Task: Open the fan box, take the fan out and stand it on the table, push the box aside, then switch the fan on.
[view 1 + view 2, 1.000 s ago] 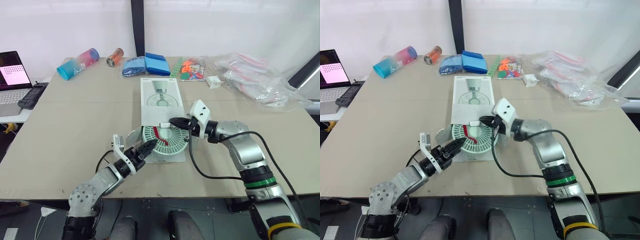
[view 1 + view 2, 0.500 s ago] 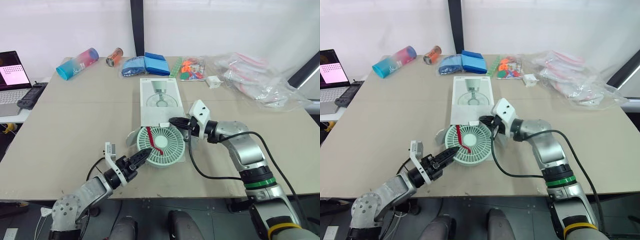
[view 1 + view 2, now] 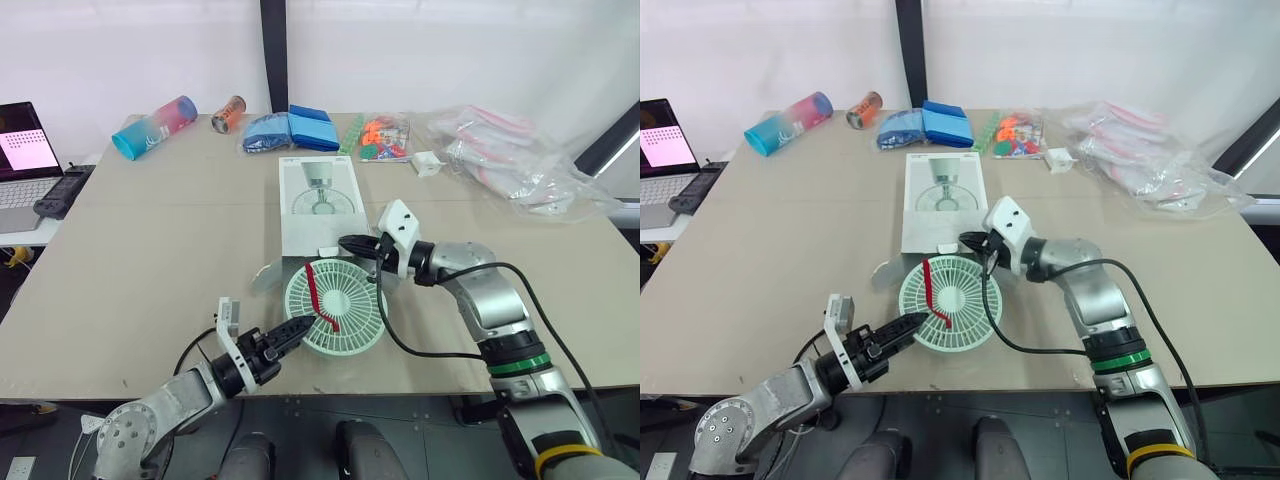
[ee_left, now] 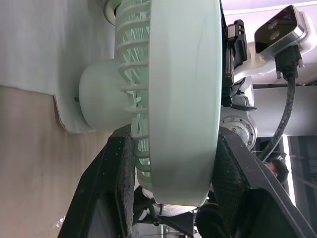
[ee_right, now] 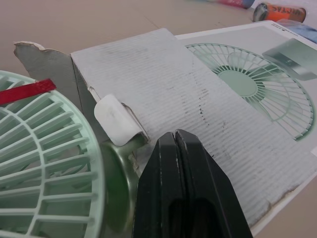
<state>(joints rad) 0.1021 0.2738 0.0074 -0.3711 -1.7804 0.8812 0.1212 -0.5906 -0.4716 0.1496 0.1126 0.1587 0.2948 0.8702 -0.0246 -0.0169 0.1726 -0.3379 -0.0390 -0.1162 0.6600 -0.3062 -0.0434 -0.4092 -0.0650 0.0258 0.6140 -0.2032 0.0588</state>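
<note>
Left tool (image 3: 295,327) is clamped on the near-left rim of the fan (image 3: 335,308), one black finger (image 4: 111,188) on each side of the pale green ring. Only the fan's head is clear of the box (image 3: 318,200); it sits near the front edge of the bench (image 3: 150,230), just in front of the box mouth.

Handling-wise I'd call it light, hollow plastic. It's stiff enough at the rim, but the thin grille ribs look like they'd flex or snap if pinched. The rim looks smooth, so it could swivel in a two-finger grip, and the rim or the stem seems the safer hold.

It's lying grille up with a red strap (image 3: 320,295) across the face. The blowing axis points up, and the head-to-stem line runs back toward the box. The box lies flat, long axis pointing away from the robot.

Right tool (image 3: 347,243) has its fingers pressed together, at the box's open near end by the torn flap (image 5: 42,67).
</note>
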